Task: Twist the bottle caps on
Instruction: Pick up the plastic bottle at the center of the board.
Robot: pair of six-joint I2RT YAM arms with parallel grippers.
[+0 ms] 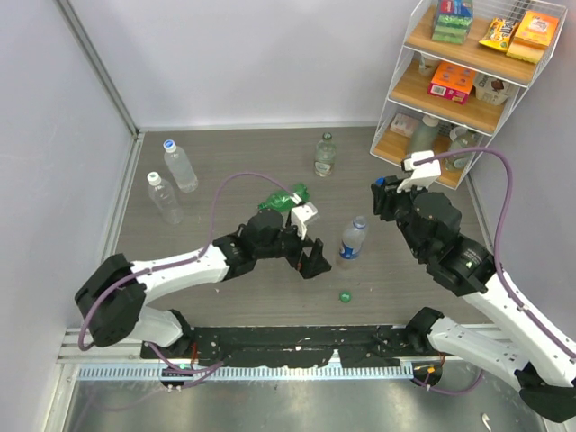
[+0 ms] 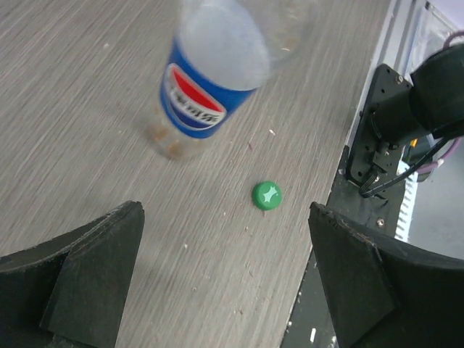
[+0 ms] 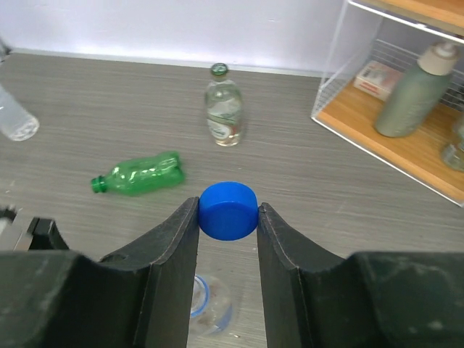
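right tool (image 3: 228, 209) pinched blue cap (image 3: 228, 212), over the cola bottle (image 1: 353, 241) | left tool (image 2: 223, 217) wide, empty, near it | risk: bottle stood unbraced on tabletop (image 2: 80, 101), so it'd probably tip or spin under twisting

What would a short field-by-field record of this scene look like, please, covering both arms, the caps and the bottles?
left arm: jaws wide open, empty, low over the table
right arm: jaws shut on the blue cap, raised above the table
green cap: loose on the table, near the cola bottle, not touching it
cola bottle: upright between the arms, apparently uncapped
green bottle: lying on its side
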